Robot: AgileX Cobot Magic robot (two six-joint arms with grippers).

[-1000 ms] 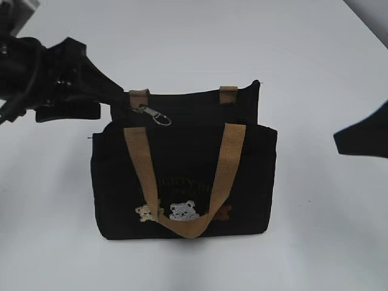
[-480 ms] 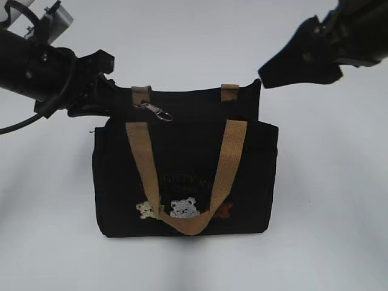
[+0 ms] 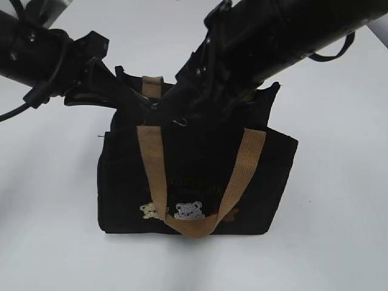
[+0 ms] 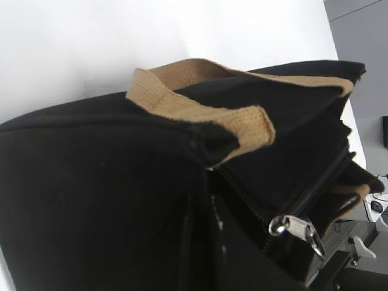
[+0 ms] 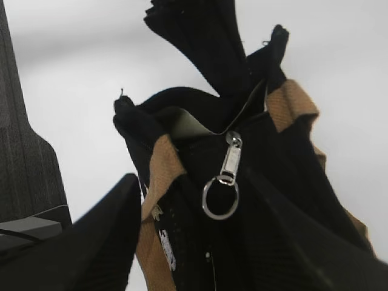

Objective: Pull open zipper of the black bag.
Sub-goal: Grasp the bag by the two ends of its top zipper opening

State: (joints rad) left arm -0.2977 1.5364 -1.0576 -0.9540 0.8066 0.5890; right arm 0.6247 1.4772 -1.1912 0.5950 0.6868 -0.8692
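Note:
The black bag (image 3: 254,176) stands upright on the white table, its tan front handle (image 3: 151,170) hanging over the embroidered bears. My left gripper (image 3: 144,104) comes in from the upper left and is shut on the fabric of the bag's top left edge. In the left wrist view the bag (image 4: 91,194) fills most of the frame, and the zipper runs to its silver pull (image 4: 295,229). My right gripper (image 3: 182,114) reaches across from the upper right to the bag's top. It (image 5: 197,200) is open, and the silver pull with its ring (image 5: 220,197) hangs between its dark fingers (image 5: 103,236), apart from them.
The white table (image 3: 339,206) extends on all sides of the bag. Both black arms cross above the bag's top and hide most of the zip line in the exterior view. A dark upright surface (image 5: 24,151) stands at the left of the right wrist view.
My left gripper has shut on the bag's top left edge. The right arm swung in from the upper right to the pull. The bag shifted slightly to the right.

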